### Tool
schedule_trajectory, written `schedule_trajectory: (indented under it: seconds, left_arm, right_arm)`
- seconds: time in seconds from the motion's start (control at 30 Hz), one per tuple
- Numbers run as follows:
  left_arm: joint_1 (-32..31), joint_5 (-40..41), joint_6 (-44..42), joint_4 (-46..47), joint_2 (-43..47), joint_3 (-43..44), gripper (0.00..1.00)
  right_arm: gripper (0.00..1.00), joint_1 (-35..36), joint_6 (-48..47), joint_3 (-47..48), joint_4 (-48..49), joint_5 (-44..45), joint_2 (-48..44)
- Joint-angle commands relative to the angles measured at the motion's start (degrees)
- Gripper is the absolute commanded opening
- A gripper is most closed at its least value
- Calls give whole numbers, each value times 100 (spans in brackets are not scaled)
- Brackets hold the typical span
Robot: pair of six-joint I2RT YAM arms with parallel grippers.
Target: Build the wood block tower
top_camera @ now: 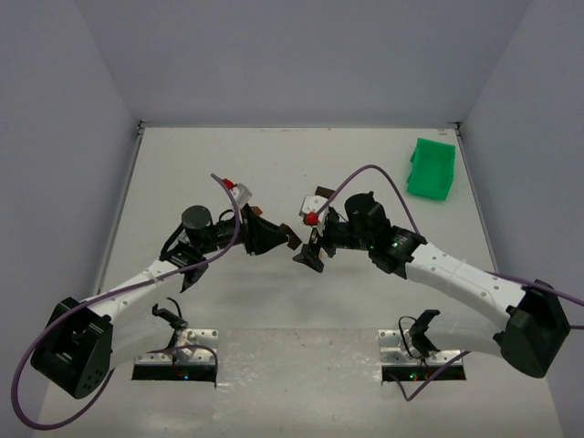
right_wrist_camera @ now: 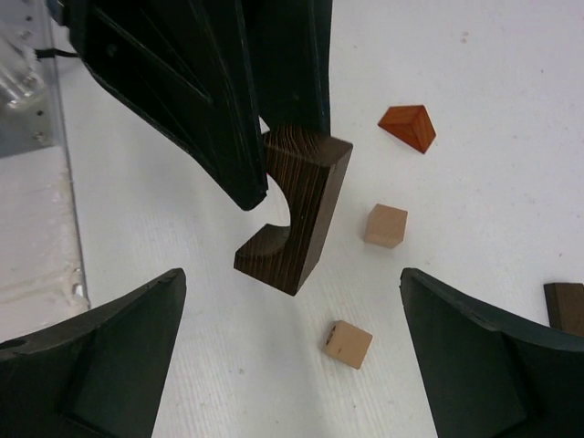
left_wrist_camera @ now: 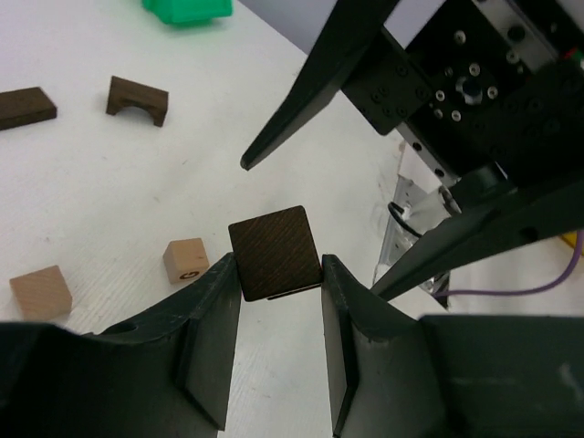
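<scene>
1. The left pincer (left_wrist_camera: 278,274) is closed on a dark brown wooden arch block (right_wrist_camera: 301,205). It pinches one end between its pads, so the rest of the block hangs free above the white desk (top_camera: 274,155), about mid-desk.
2. The right pincer (right_wrist_camera: 290,278) stands wide open, with one finger on either side of the hanging block and nothing in its grasp.
3. The other pieces lie loose on the desk beneath, none of them stacked. There are two light tan wooden cubes (right_wrist_camera: 385,225) and a reddish-brown wooden wedge (right_wrist_camera: 408,127). Farther off lie a second dark brown arch (left_wrist_camera: 138,99) and a dark flat wooden plank (left_wrist_camera: 26,107). No tower stands in view.
4. A green plastic bin (top_camera: 431,169) sits near the desk's far right corner, well apart from the blocks.
5. Handling, as a judgement: the arch block looks light, rigid and smooth-faced. It should need little force, but it could pivot or slip in an off-centre grip.
6. The best hold is probably across two flat parallel faces, away from the curved cut-out. That leaves the legs free to land flat.
</scene>
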State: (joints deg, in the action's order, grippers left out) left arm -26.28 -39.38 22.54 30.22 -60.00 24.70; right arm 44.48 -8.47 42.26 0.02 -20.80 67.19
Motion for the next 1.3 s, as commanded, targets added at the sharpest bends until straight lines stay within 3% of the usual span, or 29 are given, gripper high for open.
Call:
schedule_trajectory:
  seconds: [0.0, 0.2, 0.43, 0.67, 0.73, 0.93, 0.97, 1.0, 1.03, 1.27]
  left_arm:
    - [-52, -1135, -582, 1168, 120, -205, 0]
    - [-52, -1813, -681, 1724, 229, -471, 0]
    - [-51, -1904, -678, 1819, 479, -606, 0]
    - [-52, -1804, -644, 1884, 620, -685, 0]
    - [-52, -1769, -618, 1916, 600, -679, 0]
    - [-52, -1592, -584, 1830, 586, -616, 0]
    - [-52, -1435, -619, 1596, 604, -528, 34]
    - [-52, -1293, -635, 1412, 628, -478, 79]
    - [-52, -1283, -620, 1317, 655, -450, 99]
    - [-51, -399, -588, 321, 1100, -196, 100]
  right_arm:
    - [99, -30, 234, 276, -282, -852, -388]
    - [99, -80, 571, 690, -696, -1227, -195]
    - [97, -80, 726, 1205, -959, -1274, 391]
    - [58, -87, 731, 1308, -952, -1574, 513]
    - [40, -86, 712, 1281, -952, -1728, 494]
    - [17, -80, 680, 1215, -943, -1796, 427]
    - [15, -80, 741, 1214, -934, -1691, 418]
    - [13, -80, 758, 1198, -934, -1386, 393]
    - [12, -88, 792, 1181, -942, -1144, 383]
    - [12, -684, 1368, 1273, -1640, 1419, 490]
